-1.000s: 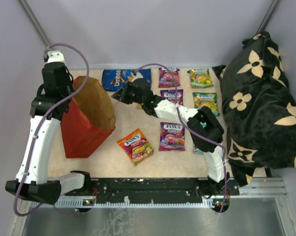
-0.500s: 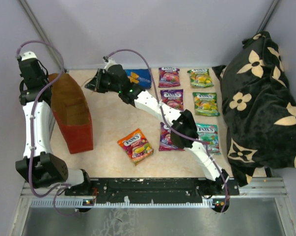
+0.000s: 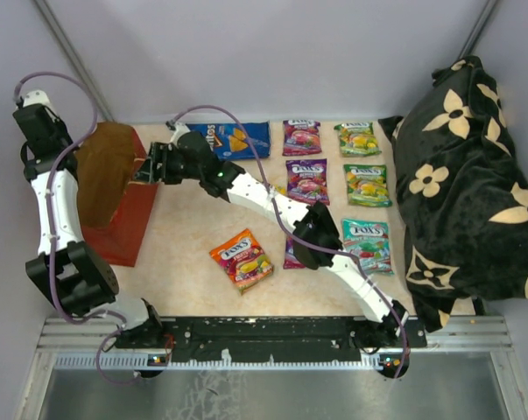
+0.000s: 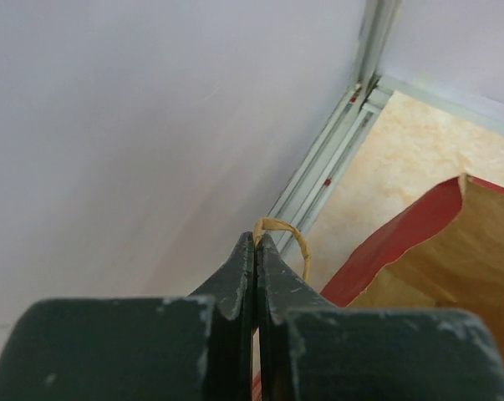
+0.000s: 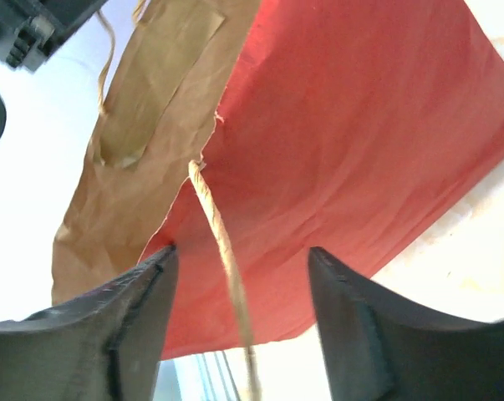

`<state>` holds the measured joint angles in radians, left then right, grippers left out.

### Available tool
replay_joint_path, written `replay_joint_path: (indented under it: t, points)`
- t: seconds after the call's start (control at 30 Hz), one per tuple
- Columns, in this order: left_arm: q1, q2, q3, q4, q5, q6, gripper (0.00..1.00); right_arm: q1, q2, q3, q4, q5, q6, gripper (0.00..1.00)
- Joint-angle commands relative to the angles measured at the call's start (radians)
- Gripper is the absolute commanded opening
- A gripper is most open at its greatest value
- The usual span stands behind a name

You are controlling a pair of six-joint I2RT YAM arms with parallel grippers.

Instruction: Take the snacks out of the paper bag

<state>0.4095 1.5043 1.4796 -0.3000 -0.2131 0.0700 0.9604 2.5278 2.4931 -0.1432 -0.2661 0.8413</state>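
A red paper bag with a brown inside leans open, touching the right gripper. Its jaws stand apart, with a handle cord hanging between them. The left gripper pinches the other handle (a thin brown loop). Snacks lie flat to the right gripper's right, outside the bag. What the bag holds cannot be told.

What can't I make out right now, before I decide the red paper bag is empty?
- Bottom of the red paper carrier bag: top view, its own tilted brown wall and shadow hide it; neither wrist view looks inside.
- Purple candy packet: top view, the right arm covers most of it.
- Thin brown loop handle: right wrist view, it hangs inside the open right gripper; contact unclear.
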Motion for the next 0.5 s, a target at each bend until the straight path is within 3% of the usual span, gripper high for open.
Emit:
replay_joint_path:
  t: [0.0, 0.03, 0.07, 0.27, 0.47]
  points:
    - [-0.003, 0.042, 0.071, 0.054, 0.088, 0.022, 0.0, -0.001, -0.044, 0.064, 0.089, -0.063, -0.044, 0.78]
    - [-0.003, 0.051, 0.086, 0.044, 0.091, 0.023, 0.0, -0.002, -0.056, 0.064, 0.091, -0.077, -0.055, 0.95]
    - [-0.003, 0.056, 0.098, 0.038, 0.094, 0.018, 0.0, -0.004, -0.078, 0.063, 0.094, -0.095, -0.069, 0.99]
    - [-0.003, 0.071, 0.117, 0.02, 0.064, 0.004, 0.0, -0.024, -0.251, 0.01, 0.074, -0.109, -0.166, 0.99]
    - [0.018, 0.103, 0.14, -0.021, 0.047, -0.043, 0.0, -0.045, -0.406, -0.006, -0.059, -0.04, -0.335, 0.99]
